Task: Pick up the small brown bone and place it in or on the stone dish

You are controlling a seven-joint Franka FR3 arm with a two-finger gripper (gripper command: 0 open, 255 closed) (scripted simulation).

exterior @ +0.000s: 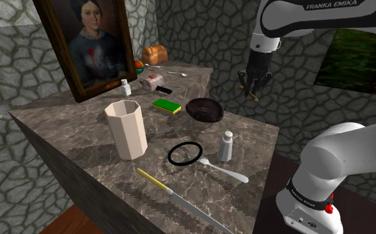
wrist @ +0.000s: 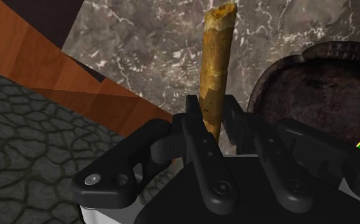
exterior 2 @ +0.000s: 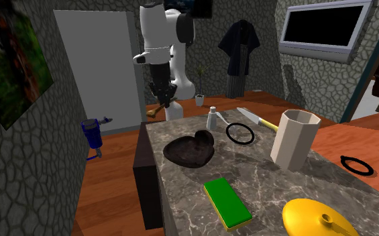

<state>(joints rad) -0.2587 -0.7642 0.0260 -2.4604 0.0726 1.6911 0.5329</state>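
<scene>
Aloft, the black gripper hangs from the white arm clear of the grey marble counter, up and to the shoulder view's right of the dark, rough round dish. The jaws pinch the slim brown bone near one end. The fingers press against it on both sides, and most of its length juts out beyond them. In the wrist view the bone's free end shows against the marble, just beside the dish's rim, without touching it. The dish sits on the counter near the edge closest to the arm. In the shoulder view, a green sponge lies just to the dish's left. Nearer that camera stand a tall beige faceted cup, a flat black ring, a small white shaker, a pale spoon and a yellow-handled knife. A framed portrait stands at the counter's far side, with a loaf of bread farther back to its right. The second exterior view adds a yellow lid at the counter's near end, a second black ring on the wooden floor, and a dark screen on the stone wall.
</scene>
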